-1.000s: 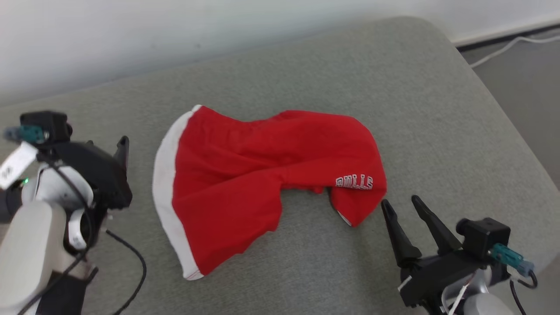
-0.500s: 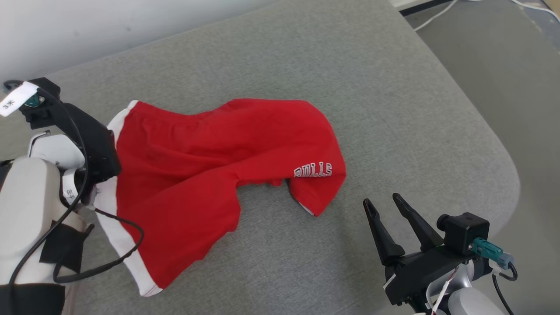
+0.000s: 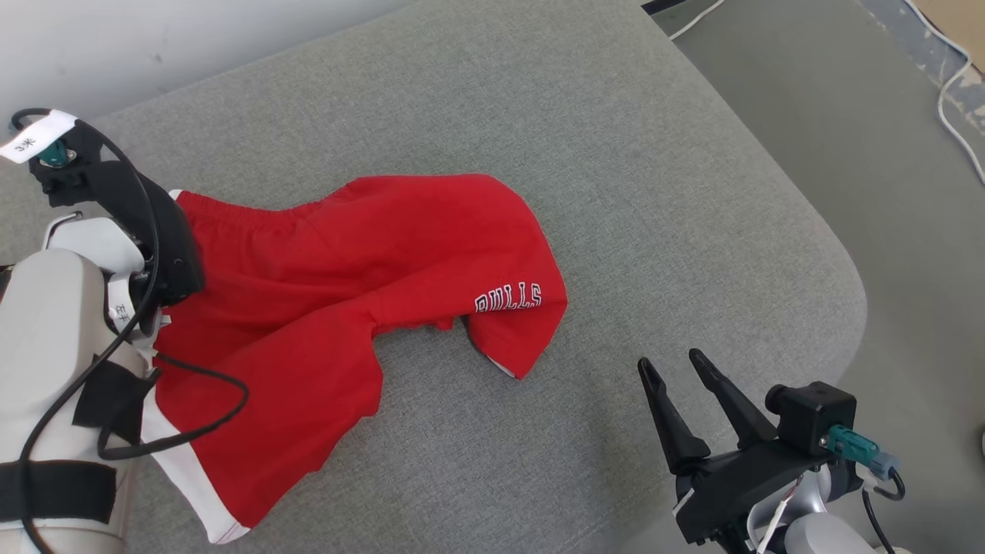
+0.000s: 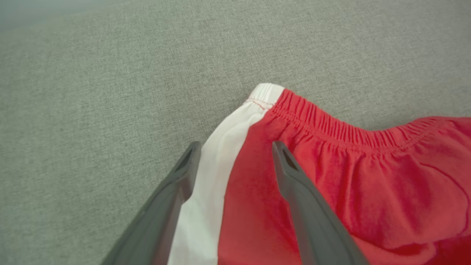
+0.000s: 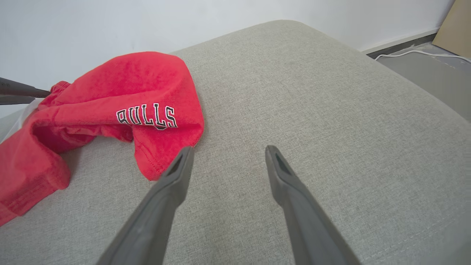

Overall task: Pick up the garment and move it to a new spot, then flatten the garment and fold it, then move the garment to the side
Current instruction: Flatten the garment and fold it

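With the crumpled red fabric shorts with a white side stripe point(image 3: 346, 285) lying on the grey fabric cushion point(image 3: 616, 192), we should lower our open left hand point(image 4: 236, 145), poised over the stripe near the elastic waistband point(image 4: 331, 125), and pinch every layer together, while our right hand point(image 5: 229, 148) waits open nearby.

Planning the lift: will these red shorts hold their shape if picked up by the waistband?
Probably not: the red shorts lie in soft folds, so they would likely hang limp from the pinched corner. They look thin, so likely light. Pushed across the grey cushion, they would probably bunch, not slide.
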### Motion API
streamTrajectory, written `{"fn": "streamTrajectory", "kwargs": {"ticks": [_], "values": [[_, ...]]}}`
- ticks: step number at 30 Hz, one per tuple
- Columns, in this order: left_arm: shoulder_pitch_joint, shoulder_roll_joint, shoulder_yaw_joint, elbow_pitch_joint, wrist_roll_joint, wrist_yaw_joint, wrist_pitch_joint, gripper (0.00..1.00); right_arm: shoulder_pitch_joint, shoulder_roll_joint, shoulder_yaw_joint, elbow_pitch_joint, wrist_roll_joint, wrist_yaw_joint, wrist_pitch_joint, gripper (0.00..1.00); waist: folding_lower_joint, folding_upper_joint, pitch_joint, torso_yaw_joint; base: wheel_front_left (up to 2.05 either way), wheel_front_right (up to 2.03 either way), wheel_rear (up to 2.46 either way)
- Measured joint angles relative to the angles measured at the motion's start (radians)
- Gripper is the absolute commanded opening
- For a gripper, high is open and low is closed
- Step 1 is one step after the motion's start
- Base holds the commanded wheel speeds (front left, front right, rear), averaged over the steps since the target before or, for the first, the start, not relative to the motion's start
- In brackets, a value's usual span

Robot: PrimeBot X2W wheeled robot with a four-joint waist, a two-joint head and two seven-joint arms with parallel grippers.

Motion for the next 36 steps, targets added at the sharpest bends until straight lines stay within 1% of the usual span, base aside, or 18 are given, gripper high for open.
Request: {"fn": "streamTrajectory", "kwargs": {"ticks": [6,7,8,9,20,23,31,36], "values": [[-0.007,-0.001,0.008,0.026,0.015,0.0,-0.016,1.0,0.006,0.002,0.003,0.004,0.0,0.003,-0.003,1.0,-0.0001,0.0,-0.001,-0.005,0.0,0.0,0.0],[-0.007,-0.001,0.011,0.036,0.017,0.0,-0.02,0.6,0.006,0.003,0.004,0.005,0.0,0.003,-0.003,1.0,0.0,0.0,-0.001,-0.006,0.0,0.0,0.0],[-0.007,-0.001,0.014,0.043,0.018,0.0,-0.02,0.22,0.006,0.004,0.005,0.006,0.0,0.003,-0.003,1.0,0.0,0.0,-0.002,-0.007,0.0,0.0,0.0],[-0.007,-0.002,0.017,0.047,0.018,0.0,-0.027,0.0,0.006,0.004,0.005,0.007,0.0,0.003,-0.004,1.0,0.0,0.0,-0.002,-0.009,0.0,0.0,0.0],[-0.007,-0.001,0.034,0.098,0.032,0.0,-0.073,0.0,0.007,0.004,0.005,0.011,0.0,0.003,-0.014,1.0,-0.0001,-0.0001,-0.008,-0.014,0.0,0.0,0.0],[-0.012,-0.018,0.039,0.109,0.04,0.0,-0.092,0.0,0.015,0.001,-0.006,0.011,0.0,0.003,-0.019,1.0,0.0,-0.0001,-0.009,-0.007,0.0,0.0,0.0],[-0.072,-0.098,0.09,0.113,0.034,0.0,-0.191,0.0,0.025,-0.011,-0.025,0.017,0.001,0.003,-0.028,1.0,0.0,-0.0001,-0.023,0.044,0.0,0.0,0.0],[-0.059,-0.092,0.134,0.135,0.014,0.0,-0.254,0.0,0.019,-0.016,-0.03,0.029,0.001,0.003,-0.028,1.0,0.0,-0.0001,-0.044,0.095,0.0,0.0,0.0]]}}
